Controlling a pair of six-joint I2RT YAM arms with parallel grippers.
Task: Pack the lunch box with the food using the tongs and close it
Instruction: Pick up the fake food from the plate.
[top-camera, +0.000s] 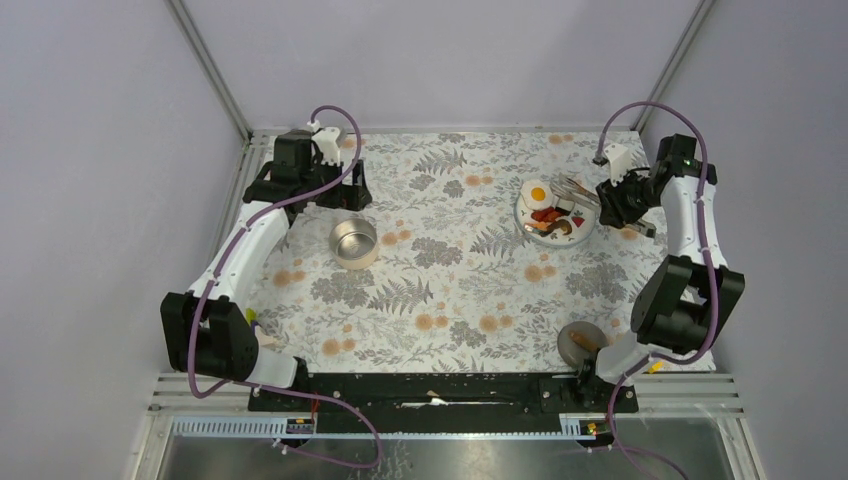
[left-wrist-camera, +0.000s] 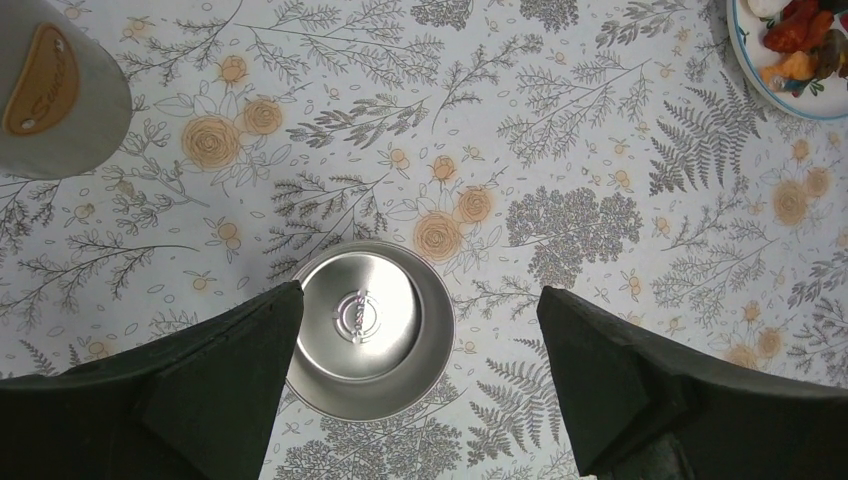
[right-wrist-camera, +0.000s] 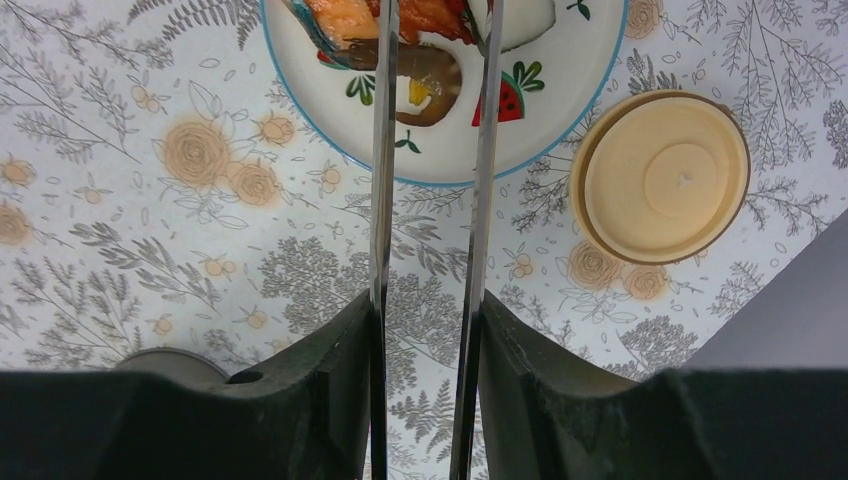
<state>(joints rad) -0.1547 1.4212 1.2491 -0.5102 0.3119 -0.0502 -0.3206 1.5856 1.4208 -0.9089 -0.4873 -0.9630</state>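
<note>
The right tool (right-wrist-camera: 427, 318) is clamped on the tongs (right-wrist-camera: 383, 200), one finger pressing on the outside of each thin silver arm. The two arms run side by side with a narrow gap between them. They reach forward over the plate (right-wrist-camera: 560, 90), and their ends hang in the air above the food (top-camera: 548, 212). The wrist view cuts the tips off, so I cannot tell whether they have hold of any piece.

The food is all on the plate, towards the far right of the worktop (top-camera: 450, 290): a fried egg (top-camera: 538, 192) on the far side, with red and brown pieces beside it.

The left tool (left-wrist-camera: 420, 290) is spread wide and grips nothing. It hangs over the worktop at the far left, with the round steel lunch box (left-wrist-camera: 372, 325) below and between its fingers. The lunch box stands uncovered, well apart from the plate. Its round lid (top-camera: 582, 343) lies beside the plate, under the right tool.
</note>
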